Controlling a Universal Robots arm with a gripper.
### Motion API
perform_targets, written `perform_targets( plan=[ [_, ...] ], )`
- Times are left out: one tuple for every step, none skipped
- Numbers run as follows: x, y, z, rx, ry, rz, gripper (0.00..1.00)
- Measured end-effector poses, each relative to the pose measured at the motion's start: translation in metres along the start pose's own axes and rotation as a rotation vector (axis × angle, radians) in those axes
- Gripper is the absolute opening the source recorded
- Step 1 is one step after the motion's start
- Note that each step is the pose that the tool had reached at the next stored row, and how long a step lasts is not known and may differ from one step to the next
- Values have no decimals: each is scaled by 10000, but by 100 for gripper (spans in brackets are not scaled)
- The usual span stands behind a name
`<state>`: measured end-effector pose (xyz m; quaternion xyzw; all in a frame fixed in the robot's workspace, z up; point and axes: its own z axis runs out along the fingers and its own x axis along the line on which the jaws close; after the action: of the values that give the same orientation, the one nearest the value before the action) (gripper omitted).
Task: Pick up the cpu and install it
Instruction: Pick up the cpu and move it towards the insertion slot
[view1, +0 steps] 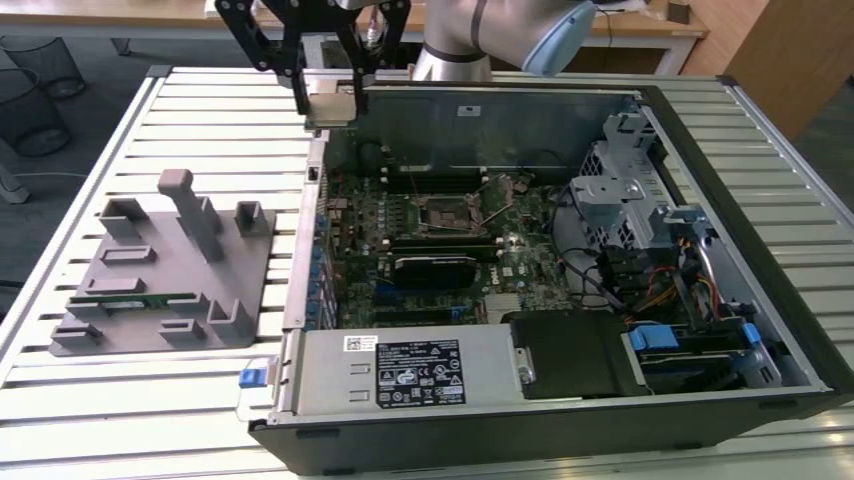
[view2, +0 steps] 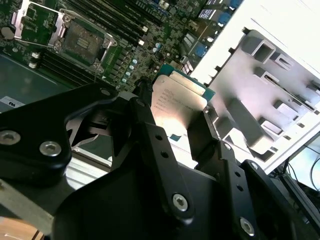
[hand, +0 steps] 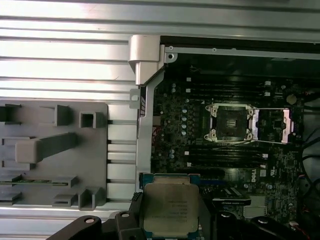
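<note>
Jaws pinch cpu (hand: 169, 210) between them, metal top visible.

Arm (view1: 454, 45): smooth silver-grey tube; rounded pale blue-grey joint cap (view1: 554, 45) near gripper (view1: 331, 88). Gripper was matte black, built of angular linked plates. Fingers (view2: 150, 135) were narrow bars with small holes. Silver screw heads (view2: 180, 201) sat on gripper plates.
</note>
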<state>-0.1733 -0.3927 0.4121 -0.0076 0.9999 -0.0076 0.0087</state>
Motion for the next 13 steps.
perform_targets(
  plan=[
    [-7,0,0,0,-1,1,53],
    [-14,0,0,0,0,0,53],
    [-22,0,0,0,0,0,53],
    [-29,0,0,0,0,0,53],
    [-36,0,1,0,-1,0,53],
    [-44,-1,1,0,0,0,53],
    [-52,-1,1,0,0,0,53],
    [-60,-1,1,0,-1,1,53],
    [-69,-1,1,0,0,1,53],
    [-76,-1,1,0,0,1,53],
    [-84,-1,1,0,0,0,53],
    [-91,-1,1,0,0,0,53],
    [-99,-1,1,1,0,0,53]
  ],
)
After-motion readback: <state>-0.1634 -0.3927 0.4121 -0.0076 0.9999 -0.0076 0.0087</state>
